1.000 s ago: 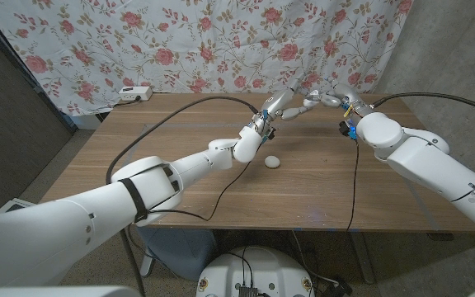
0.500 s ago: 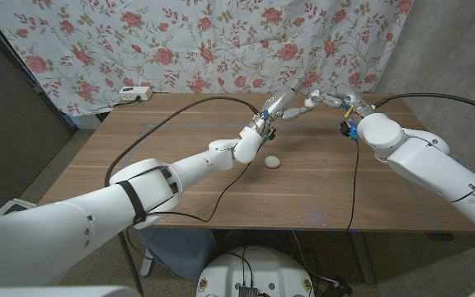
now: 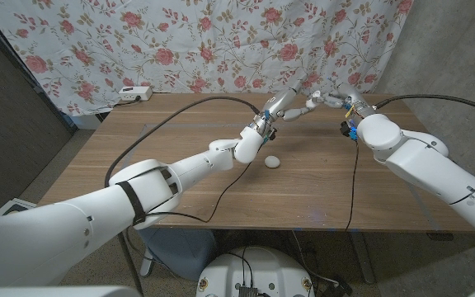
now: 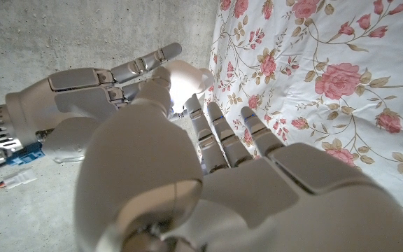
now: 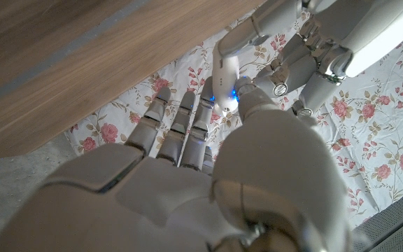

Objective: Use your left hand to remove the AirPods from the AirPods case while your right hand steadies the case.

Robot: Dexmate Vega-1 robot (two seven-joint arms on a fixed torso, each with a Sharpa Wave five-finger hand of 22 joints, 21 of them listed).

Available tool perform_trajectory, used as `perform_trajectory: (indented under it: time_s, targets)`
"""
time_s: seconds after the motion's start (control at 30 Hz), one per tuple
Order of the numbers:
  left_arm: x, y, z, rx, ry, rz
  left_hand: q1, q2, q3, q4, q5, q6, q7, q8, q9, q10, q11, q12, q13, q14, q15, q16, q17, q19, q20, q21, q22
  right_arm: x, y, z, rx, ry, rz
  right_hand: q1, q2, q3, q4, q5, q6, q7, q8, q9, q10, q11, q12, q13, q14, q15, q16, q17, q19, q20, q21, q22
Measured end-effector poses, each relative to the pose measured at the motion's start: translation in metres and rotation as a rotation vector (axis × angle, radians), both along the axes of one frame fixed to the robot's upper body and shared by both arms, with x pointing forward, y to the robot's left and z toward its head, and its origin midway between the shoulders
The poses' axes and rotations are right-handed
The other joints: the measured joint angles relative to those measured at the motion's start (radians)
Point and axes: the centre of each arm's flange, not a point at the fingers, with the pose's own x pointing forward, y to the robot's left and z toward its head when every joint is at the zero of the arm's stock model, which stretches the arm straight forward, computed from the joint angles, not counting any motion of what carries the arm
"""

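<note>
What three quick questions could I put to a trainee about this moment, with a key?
1. True or false: the case lies on the table.
2. What lies on the table nearer the robot than the left hand? A) a small white rounded object; B) a red cup; C) a pair of scissors.
3. Over which side of the table does the left hand meet the right hand, near or far from the robot?

Key: 1 false, the case is up in the air between the two hands; 2 A; 3 the far side.
</note>
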Motion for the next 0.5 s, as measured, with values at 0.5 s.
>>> perform_trajectory:
  time_s: [0.5]
  targets:
    - [-0.0031, 0.0019, -0.0059, -0.017, 0.002, 0.003, -0.008, -0.002, -0.005, 0.006, 0.000, 0.036, -0.037, 0.007, 0.000, 0.000, 0.000, 0.003, 0.000, 0.000, 0.000, -0.008, -0.001, 0.000, 0.000, 0.000, 0.000, -0.0011, 0.0004, -0.0025, 0.013, -0.003, 0.014, 0.037, 0.006, -0.008, 0.008, -0.008, 0.019, 0.016, 0.000, 0.000, 0.012, 0.013, 0.010, 0.000, 0.028, 0.002, 0.023, 0.017, 0.000, -0.011, 0.000, 0.000]
